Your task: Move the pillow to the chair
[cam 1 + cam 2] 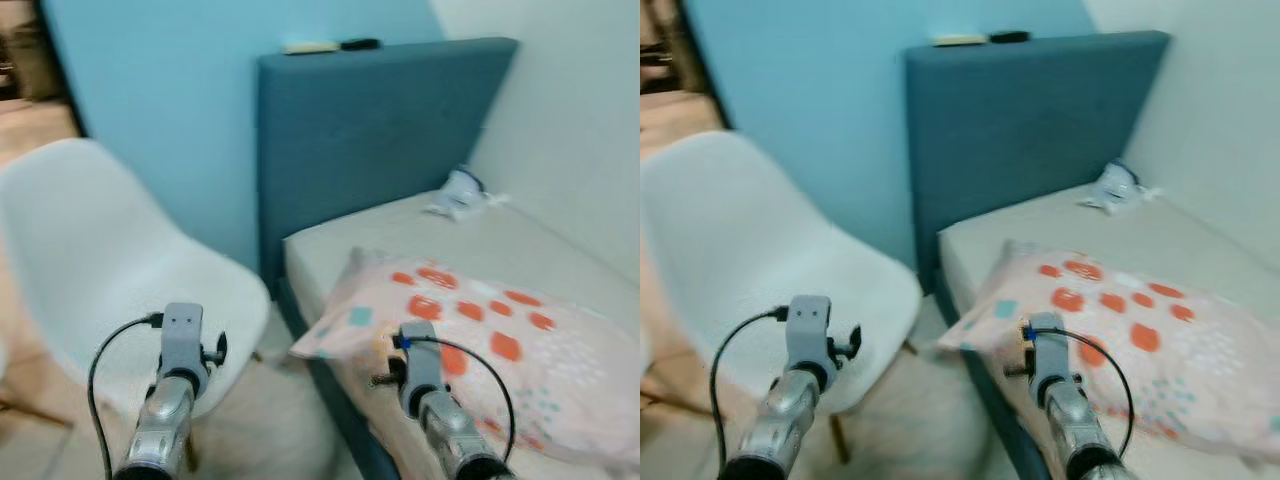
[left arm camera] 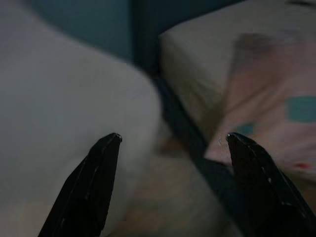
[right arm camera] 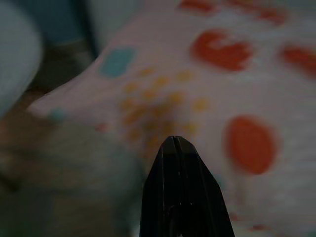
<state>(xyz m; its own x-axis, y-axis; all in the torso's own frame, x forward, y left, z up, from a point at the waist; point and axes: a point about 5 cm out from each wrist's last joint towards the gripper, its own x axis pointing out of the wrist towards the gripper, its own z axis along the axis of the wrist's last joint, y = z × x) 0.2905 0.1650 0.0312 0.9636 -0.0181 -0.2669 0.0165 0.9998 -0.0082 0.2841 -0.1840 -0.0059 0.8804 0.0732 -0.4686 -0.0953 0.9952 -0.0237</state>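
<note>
Blue walls back an upholstered bed (image 1: 500, 250); soft, spotted pillow (image 1: 480, 340) lies at its edge, beside a moulded white chair (image 1: 100, 260). Left gripper (image 2: 170, 143): fingers apart, empty. Right gripper (image 3: 177, 148): fingers together, above the pillow.

left gripper (image 2: 173, 140) fingers spread, right gripper (image 3: 175, 143) fingers together

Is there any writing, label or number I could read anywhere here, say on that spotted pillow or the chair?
None can be read.
The pillow bears only orange, yellow and teal patches, no letters.
The white chair is plain.
The small things on the headboard are too blurred to tell.
</note>
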